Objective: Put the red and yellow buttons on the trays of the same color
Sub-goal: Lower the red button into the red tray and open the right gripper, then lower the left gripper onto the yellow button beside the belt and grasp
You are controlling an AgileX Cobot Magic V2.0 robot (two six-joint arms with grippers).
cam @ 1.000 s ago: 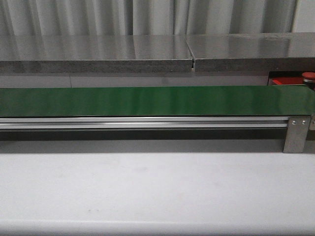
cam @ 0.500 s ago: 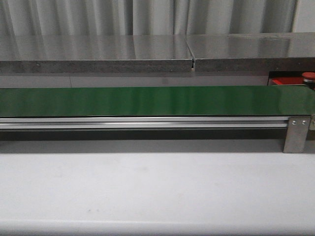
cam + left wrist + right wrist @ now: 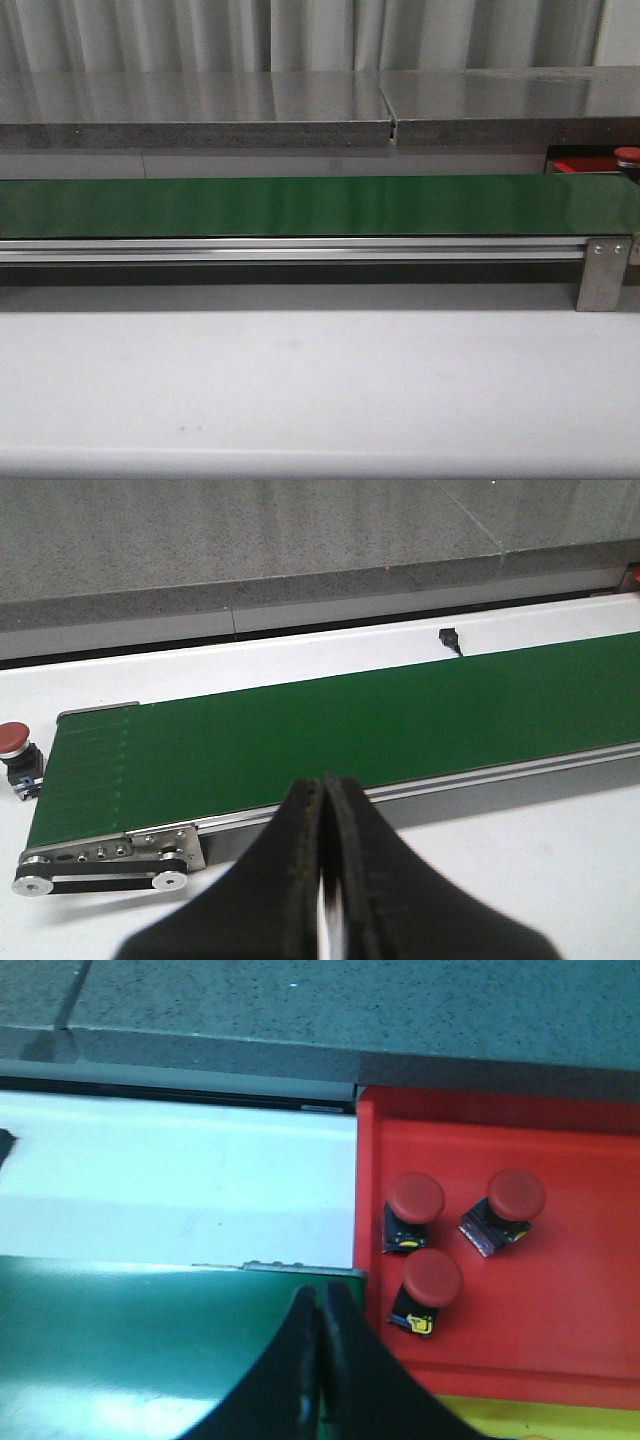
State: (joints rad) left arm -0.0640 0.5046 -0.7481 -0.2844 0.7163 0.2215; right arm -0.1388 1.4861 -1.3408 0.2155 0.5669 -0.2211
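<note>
White table (image 3: pixel 300 390) carries long green belt (image 3: pixel 300 205); red tray (image 3: pixel 560 1260) beside belt's end.

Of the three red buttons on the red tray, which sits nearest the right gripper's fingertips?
The lowest red button, alone below the other two on the red tray, closest to the right gripper.

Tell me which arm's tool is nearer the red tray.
Right. The right tool, shut and empty, hangs just beside the red tray with three red buttons. The left tool, also shut, is over the green belt's other end; no tray shows there.
</note>
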